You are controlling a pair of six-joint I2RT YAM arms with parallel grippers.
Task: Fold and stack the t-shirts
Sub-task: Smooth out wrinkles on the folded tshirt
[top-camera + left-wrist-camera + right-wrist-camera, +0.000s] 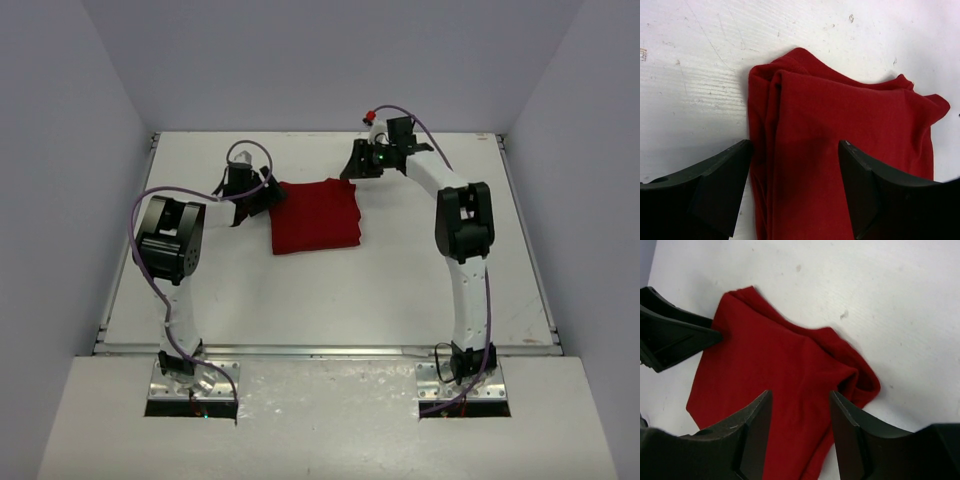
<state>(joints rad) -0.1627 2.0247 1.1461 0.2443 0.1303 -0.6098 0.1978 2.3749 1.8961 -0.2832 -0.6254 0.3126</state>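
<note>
The dark red soft cloth t-shirt (315, 216) lies folded at the far middle of the white tabletop (400, 290), and the left gripper (795, 150) and right gripper (800, 397) (both with jaws apart) should, I judge, pinch all its layers evenly.

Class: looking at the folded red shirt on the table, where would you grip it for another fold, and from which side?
Probably the shirt's left edge, approached from the left and above. The layers bunch into raised ridges there, giving jaws something thick to pinch; the middle lies flatter. The left gripper straddles that edge, jaws open.
</note>
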